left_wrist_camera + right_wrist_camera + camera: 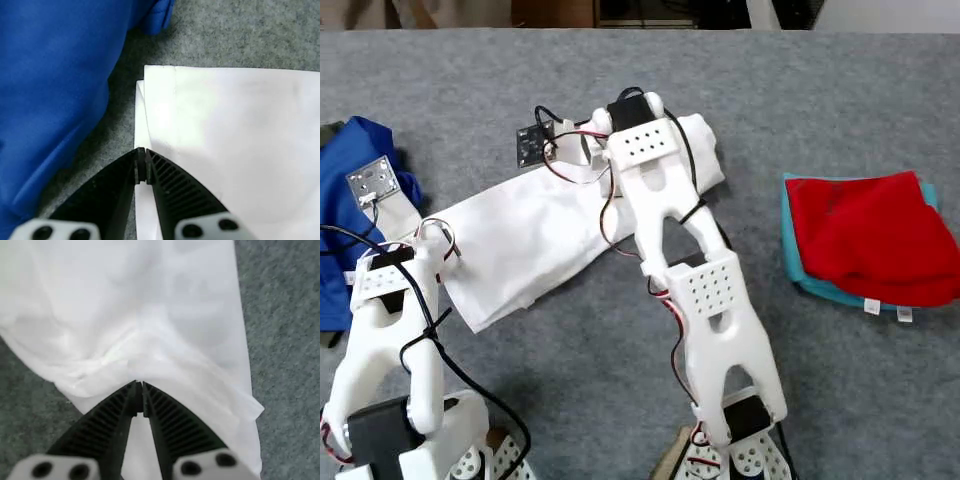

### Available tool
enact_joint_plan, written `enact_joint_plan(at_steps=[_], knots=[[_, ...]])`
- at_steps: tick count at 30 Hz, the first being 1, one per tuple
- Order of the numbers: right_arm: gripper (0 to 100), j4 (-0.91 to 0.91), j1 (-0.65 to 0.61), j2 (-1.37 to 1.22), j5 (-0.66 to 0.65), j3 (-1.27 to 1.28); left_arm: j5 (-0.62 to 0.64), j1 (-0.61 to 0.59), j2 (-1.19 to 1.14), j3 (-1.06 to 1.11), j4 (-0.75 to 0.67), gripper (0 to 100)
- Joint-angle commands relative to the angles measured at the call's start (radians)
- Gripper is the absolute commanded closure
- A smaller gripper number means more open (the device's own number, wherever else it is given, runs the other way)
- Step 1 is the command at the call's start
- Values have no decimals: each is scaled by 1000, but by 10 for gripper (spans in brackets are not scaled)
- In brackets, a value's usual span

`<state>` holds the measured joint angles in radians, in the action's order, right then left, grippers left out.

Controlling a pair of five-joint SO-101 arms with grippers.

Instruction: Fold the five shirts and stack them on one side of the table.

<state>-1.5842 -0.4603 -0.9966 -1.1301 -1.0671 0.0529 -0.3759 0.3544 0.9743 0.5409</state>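
— Far left on the grey table point(840, 90): blue shirt point(345, 210), rumpled, not yet folded. Just beside it, left gripper point(142, 167), fingers pressed together on the edge of the white shirt point(530, 240), close to a corner at its left end.

— And further right?

— White shirt lying slantwise across the middle, narrowed to a long strip by the look of it. Toward its right end, right gripper point(138, 390), fingers likewise closed tight, pinching a bunched fold of the same cloth.

— So mid-fold, probably. How to do it well?

— Lift both ends together, level, with just enough tension to keep the strip flat. Carry one end over to meet the other, edges lined up, then lay down before letting go. Watch the bunched cloth at the right pinch: likely to leave a crease unless smoothed. Keep the left end clear of the blue shirt, so as not to drag it along.

— Containers?

— Nearest to one: the stack at the right side of the table. Teal shirt point(800, 280) at the bottom, red shirt point(870, 235) folded on top, well apart from the white one. Two stacked, one in hand, blue waiting.
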Motion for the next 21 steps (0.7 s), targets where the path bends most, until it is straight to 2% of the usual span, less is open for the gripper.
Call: enact_joint_plan(at_steps=[1, 7, 12, 18, 21], knots=[[994, 43, -19, -61, 43, -41, -3, -2, 5, -35, -3, 980], [994, -91, -7, -93, 46, -225, -3, -2, 5, -37, -3, 980], [994, -190, 65, -91, 86, -613, -3, -2, 12, -35, -3, 980], [992, -195, 160, 119, 216, -598, -3, -2, 15, -41, 15, 978], [992, -203, 231, 199, 310, -576, -2, -2, 15, -118, 149, 950]])
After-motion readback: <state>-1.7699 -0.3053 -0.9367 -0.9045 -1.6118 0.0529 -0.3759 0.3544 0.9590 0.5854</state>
